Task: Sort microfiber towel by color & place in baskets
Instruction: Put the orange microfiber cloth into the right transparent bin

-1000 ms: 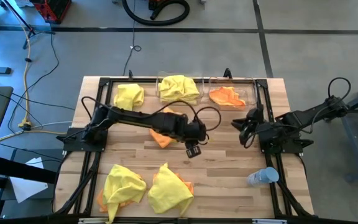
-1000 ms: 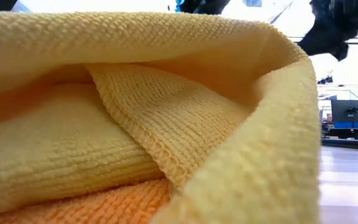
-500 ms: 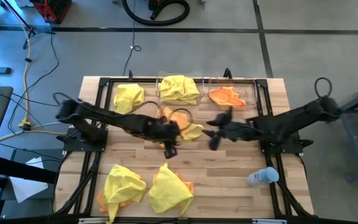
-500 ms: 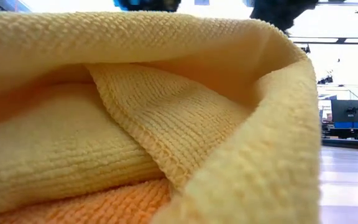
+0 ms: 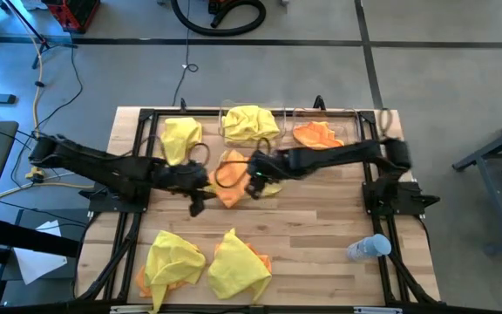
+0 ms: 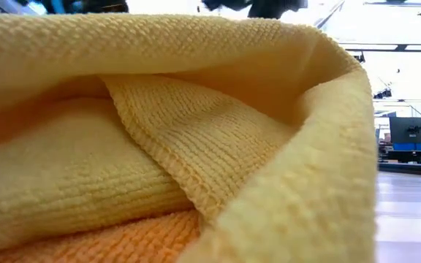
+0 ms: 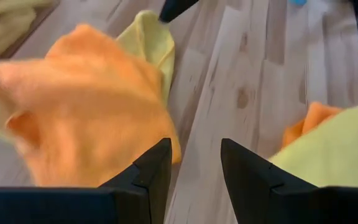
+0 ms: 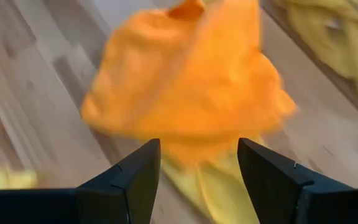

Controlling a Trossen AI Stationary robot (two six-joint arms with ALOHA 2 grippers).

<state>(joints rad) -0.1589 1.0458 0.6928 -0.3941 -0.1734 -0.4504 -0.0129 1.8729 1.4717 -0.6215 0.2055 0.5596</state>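
Note:
An orange towel [image 5: 228, 179] lies crumpled mid-table on a yellow towel [image 5: 270, 185]. My right gripper [image 5: 253, 183] hangs open just over this pile; in its wrist view [image 8: 197, 146] the orange towel [image 8: 191, 81] fills the space ahead of the fingers, touching neither. My left gripper [image 5: 195, 207] stands open to the pile's left, well above bare wood [image 7: 194, 146], with the orange towel [image 7: 79, 106] beside it. At the far edge one clear basket [image 5: 225, 118] holds yellow towels and the other [image 5: 349, 131] holds an orange one.
A loose yellow towel [image 5: 181, 135] lies at the far left. Two yellow towels [image 5: 174, 260] [image 5: 238, 269] lie on orange ones near the front edge; one of them blocks the low view [image 6: 159, 146]. A clear bottle [image 5: 369, 249] lies at the front right.
My left gripper has drawn back from the table's middle toward its left edge, uncovering the orange-and-yellow pile. My right gripper has swung from the right side toward the table's left and now hangs over that pile.

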